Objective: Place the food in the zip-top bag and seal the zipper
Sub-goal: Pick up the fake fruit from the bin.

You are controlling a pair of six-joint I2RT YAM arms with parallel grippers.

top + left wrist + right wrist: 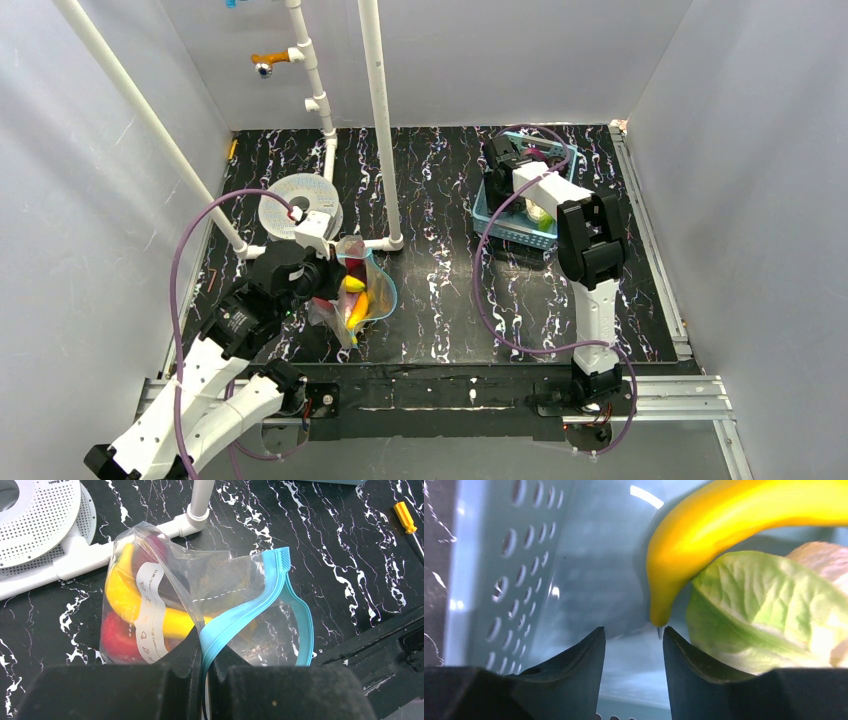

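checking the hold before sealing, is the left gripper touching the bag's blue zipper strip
Touching. The left wrist view shows the zipper strip running down into the shut left gripper, pinched there.

A lab test cell: white panel walls (90, 200), aluminium rails (680, 388).

Overhead; wrist close-ups on bag (210, 580), basket (499, 580)
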